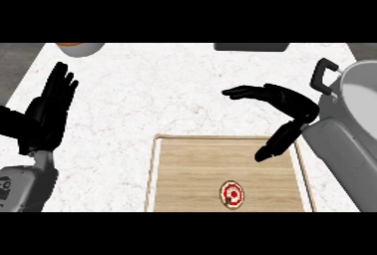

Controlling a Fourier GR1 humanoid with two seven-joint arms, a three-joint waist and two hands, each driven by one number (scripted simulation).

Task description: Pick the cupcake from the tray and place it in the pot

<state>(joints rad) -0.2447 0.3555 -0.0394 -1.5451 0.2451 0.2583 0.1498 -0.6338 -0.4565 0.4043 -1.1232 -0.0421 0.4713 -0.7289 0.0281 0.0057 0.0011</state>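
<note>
Round red-frosted cupcake (233, 193), wooden tray (191, 169)

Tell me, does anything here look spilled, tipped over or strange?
Nothing stands out. The cupcake sits upright on the wooden tray, the pot stands at the counter's right edge, and both the left hand and right hand are open, holding nothing.

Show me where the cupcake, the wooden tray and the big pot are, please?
cupcake (232, 194): head view, on its red and white top.
wooden tray (191, 164): head view, on a bare stretch of its wooden floor.
pot (364, 84): head view, on its grey wall at the right edge.
</note>
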